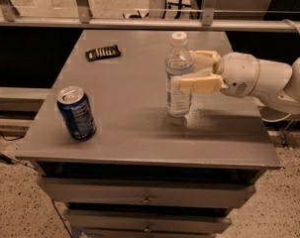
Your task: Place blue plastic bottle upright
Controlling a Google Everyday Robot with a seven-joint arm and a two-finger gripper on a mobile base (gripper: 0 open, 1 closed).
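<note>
The blue plastic bottle [178,78] is clear with a white cap and a pale label. It stands upright near the middle right of the grey table [139,133], with its base at the tabletop. My gripper [185,72] reaches in from the right and is shut on the bottle's middle, one beige finger [199,83] in front of it and the other [205,58] behind. The white arm [258,78] extends off to the right.
A dark blue soda can [76,112] stands upright near the table's front left edge. A small black flat object [103,52] lies at the back left. A rail [149,24] runs behind the table. Drawers [147,197] sit below the top.
</note>
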